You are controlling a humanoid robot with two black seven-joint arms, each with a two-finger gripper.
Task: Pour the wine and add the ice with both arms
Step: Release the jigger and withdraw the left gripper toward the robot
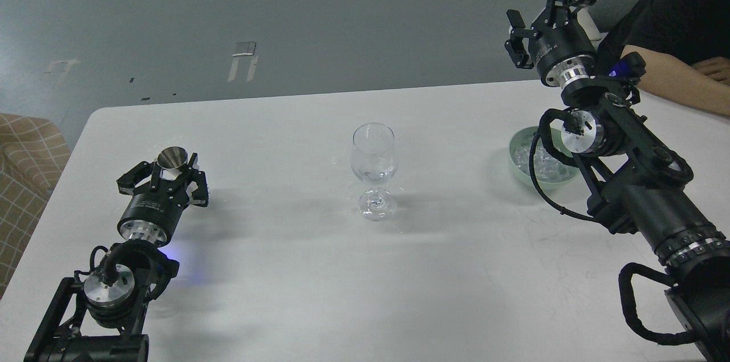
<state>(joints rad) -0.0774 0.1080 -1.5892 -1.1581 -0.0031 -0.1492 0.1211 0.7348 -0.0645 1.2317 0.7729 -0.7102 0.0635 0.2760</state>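
Head view, logged: my left gripper pinched a small metal cup beside the wine glass, my right gripper hung spread above the ice in its green bowl; I judged a slow, centred tilt best

There are only two spots with writing; both are far too small and blurry to read. One is a few lines of tiny white print on the round black body just behind the left hand; the other is a small line of white print on the round black body just behind the right hand. No letter or number in them can be made out; no other words, brands, numbers or signs show.
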